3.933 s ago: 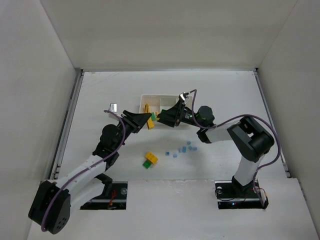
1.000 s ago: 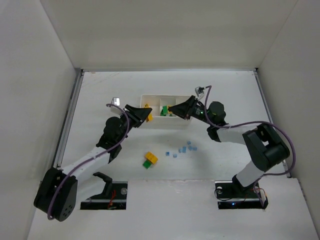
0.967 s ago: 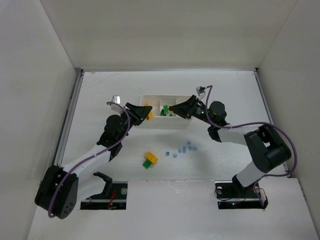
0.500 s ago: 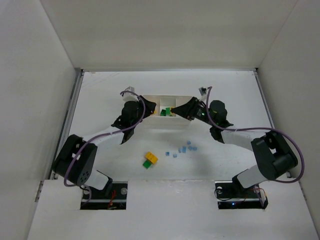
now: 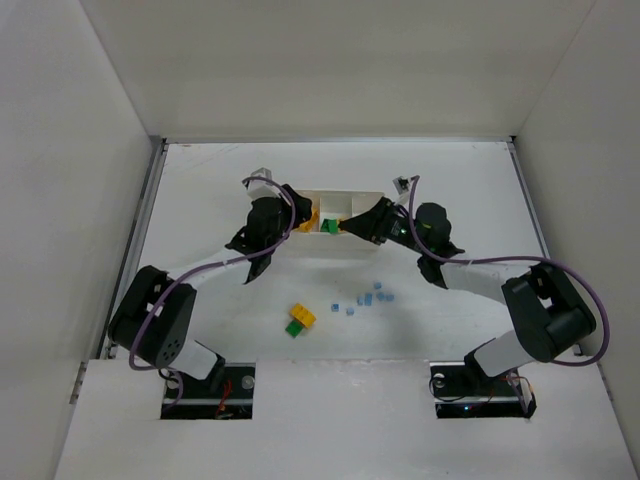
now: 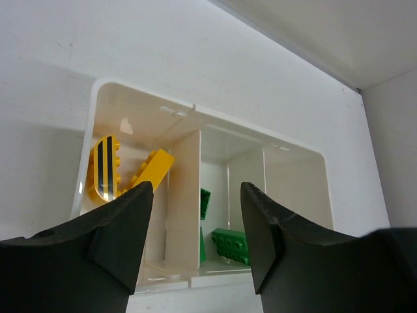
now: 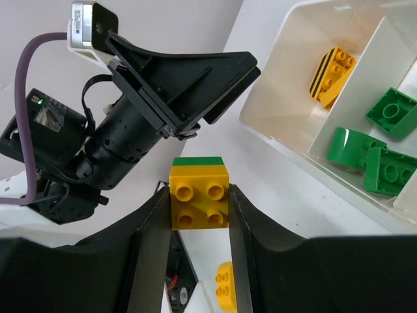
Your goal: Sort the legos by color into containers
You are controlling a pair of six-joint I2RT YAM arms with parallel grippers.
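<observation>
The white tray has three compartments. In the left wrist view the tray's left one holds yellow bricks, the middle one green bricks, and the right one looks bare. My left gripper hovers open and empty over the tray's near left part. My right gripper is shut on a yellow-green pair, held just in front of the tray. Another yellow-green pair and tiny light blue pieces lie on the table.
The left arm's gripper shows close ahead in the right wrist view. White walls enclose the table on the left, back and right. The arm bases sit at the near edge.
My left gripper carried a yellow brick to the tray's left compartment and has let it go. My right gripper holds its yellow-green pair and has shifted slightly near the tray's front.
</observation>
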